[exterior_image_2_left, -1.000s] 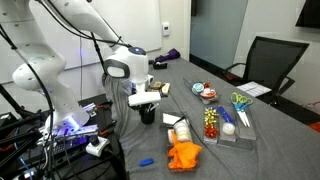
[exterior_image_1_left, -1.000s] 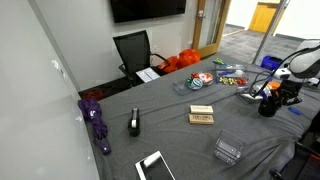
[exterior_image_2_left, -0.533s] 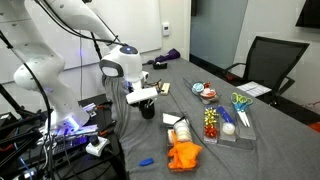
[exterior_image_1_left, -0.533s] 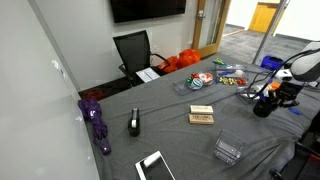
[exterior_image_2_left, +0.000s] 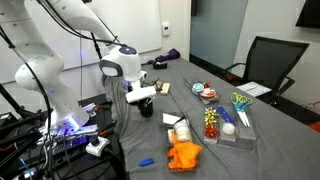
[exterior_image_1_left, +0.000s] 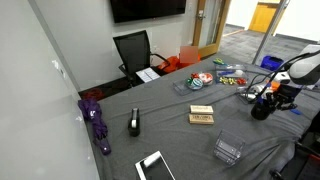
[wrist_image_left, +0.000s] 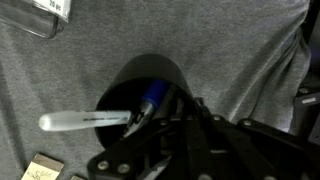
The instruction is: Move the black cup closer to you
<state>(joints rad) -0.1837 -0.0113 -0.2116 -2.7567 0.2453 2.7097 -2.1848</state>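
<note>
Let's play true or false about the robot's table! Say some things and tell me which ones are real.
1. The black cup has pens inside. True.
2. The gripper is far away from the cup. False: it is right at the cup, gripping its rim.
3. The chair is black. True.
4. The crumpled cloth is green. False: it is orange.
5. The cup lies tipped on its side. False: it is upright.
</note>
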